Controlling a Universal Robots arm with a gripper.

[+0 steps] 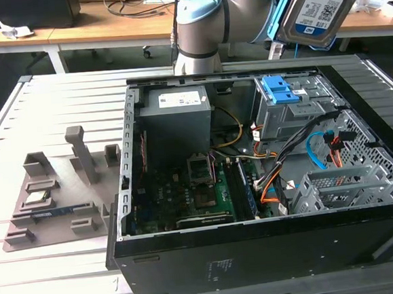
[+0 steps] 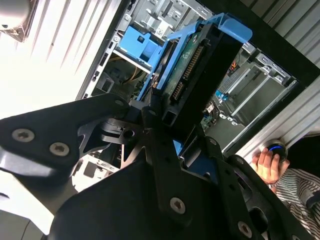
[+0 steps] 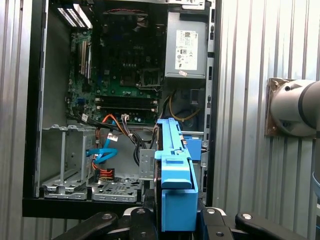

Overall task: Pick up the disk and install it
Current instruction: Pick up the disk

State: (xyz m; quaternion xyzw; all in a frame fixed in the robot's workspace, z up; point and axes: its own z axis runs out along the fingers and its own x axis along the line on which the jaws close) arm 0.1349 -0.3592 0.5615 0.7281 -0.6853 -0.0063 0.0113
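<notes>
The disk [image 1: 321,4], silver with a white-and-blue label and a blue carrier frame, hangs tilted in the air above the far right corner of the open computer case [image 1: 258,241]. In the second wrist view my gripper [image 2: 167,114] is shut on the disk [image 2: 200,75], its black fingers [image 2: 150,112] clamping the drive's end. In the first wrist view the blue carrier [image 3: 176,175] stands edge-on between the fingers, over the case's drive bay side. The drive bay with a blue latch piece [image 1: 280,89] lies below the disk.
Inside the case sit a grey power-supply box [image 1: 177,111], the motherboard [image 1: 186,192], orange and blue cables [image 1: 319,151] and an empty metal cage [image 1: 342,186]. A grey fixture [image 1: 57,192] stands on the slatted table at the exterior view's left. A person's hand [image 2: 267,165] rests beside the case.
</notes>
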